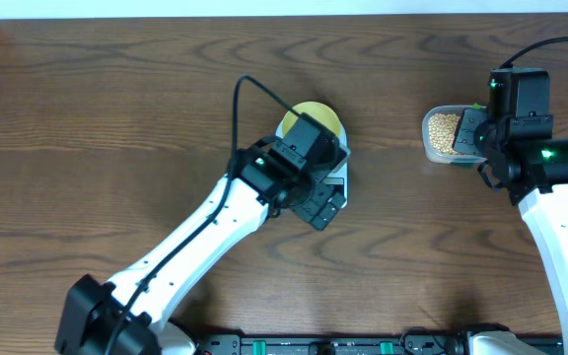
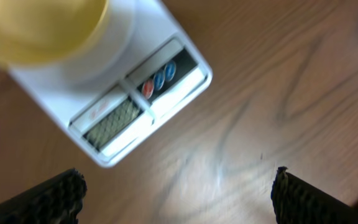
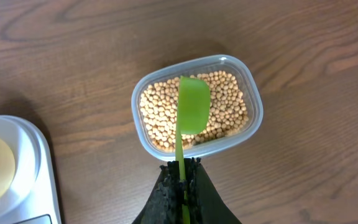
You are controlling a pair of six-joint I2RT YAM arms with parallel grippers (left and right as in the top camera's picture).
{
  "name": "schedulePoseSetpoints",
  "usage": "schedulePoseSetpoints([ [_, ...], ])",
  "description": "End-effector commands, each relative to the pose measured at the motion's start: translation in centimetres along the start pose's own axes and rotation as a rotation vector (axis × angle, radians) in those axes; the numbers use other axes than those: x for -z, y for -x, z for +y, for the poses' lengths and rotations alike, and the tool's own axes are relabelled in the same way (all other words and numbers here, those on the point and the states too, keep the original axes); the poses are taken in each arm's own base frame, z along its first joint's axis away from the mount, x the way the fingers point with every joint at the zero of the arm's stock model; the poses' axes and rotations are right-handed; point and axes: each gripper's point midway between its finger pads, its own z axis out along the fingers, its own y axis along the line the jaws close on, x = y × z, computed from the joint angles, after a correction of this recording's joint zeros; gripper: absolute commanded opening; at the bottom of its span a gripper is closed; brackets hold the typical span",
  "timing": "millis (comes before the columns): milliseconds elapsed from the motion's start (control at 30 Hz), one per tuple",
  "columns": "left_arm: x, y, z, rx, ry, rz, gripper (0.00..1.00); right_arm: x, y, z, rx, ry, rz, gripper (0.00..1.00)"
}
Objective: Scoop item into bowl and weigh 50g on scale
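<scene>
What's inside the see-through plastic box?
The clear tub holds lots of small tan beans. A green scoop, held by the right gripper, sits over the middle, so the beans under it are hidden. The tub's bottom is covered too.

Even bright light; left wrist view blurred; glare on table (image 2: 219,177)

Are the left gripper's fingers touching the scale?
Apart. The left wrist view shows bare table between both open fingers and the scale.
</scene>
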Motion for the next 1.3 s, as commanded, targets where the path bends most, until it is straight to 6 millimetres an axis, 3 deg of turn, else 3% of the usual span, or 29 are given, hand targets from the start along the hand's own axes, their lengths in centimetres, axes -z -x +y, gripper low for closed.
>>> schedulePoseSetpoints([
  [0,1.9,-0.8,1.0,0.057,0.045,-0.008,0.98,1.1,0.7,0.3,-0.014,0.013,-0.031,0.01],
  [233,5.6,-2.2,1.1,0.070,0.055,-0.045,0.98,1.1,0.7,0.2,-0.013,0.012,-0.029,0.01],
  [400,7.6,-4.2,3.7,0.148,0.177,-0.029,0.98,1.1,0.7,0.2,-0.013,0.012,-0.029,0.01],
  [667,7.9,-4.1,5.2,0.189,0.200,-0.040,0.98,1.1,0.5,0.2,-0.012,0.010,-0.023,0.01],
  [767,7.9,-3.8,4.8,0.187,0.174,-0.054,0.98,1.1,0.1,0.1,-0.008,0.005,-0.008,0.01],
  [967,7.7,-3.2,2.0,0.181,0.006,-0.071,0.98,1.1,-0.2,-0.2,-0.005,-0.010,0.005,0.01],
  [1267,7.7,-2.8,1.3,0.178,-0.038,-0.085,0.98,1.1,0.0,-1.0,-0.005,-0.054,-0.008,0.01],
])
